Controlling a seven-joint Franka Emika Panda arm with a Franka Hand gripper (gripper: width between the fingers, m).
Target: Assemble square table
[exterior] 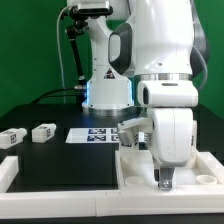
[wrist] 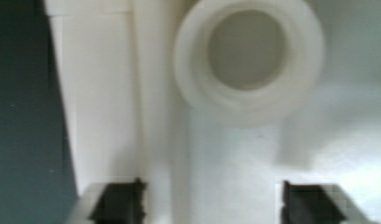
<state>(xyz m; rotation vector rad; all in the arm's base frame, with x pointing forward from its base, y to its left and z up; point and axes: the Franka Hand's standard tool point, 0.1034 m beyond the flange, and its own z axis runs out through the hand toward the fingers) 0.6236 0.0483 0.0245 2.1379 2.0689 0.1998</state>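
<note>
Down at five o'clock of the exterior view, the gripper (exterior: 165, 181) points straight down onto the near part of the square table (exterior: 135, 168), a white rimmed slab. In the wrist view its two dark fingers (wrist: 119, 200) flank a raised white strip of the slab, one on each side, the right one well clear of it. They only straddle it and do not pinch it. Further along the strip sits a ringed corner hole (wrist: 249, 50).

Two leg blocks (exterior: 43, 131) lie at nine o'clock, well apart from the slab, with the marker board (exterior: 100, 134) between.

The step looks like letting go of the slab. The next move calls for a clean, straight release, or the slab may swivel.
</note>
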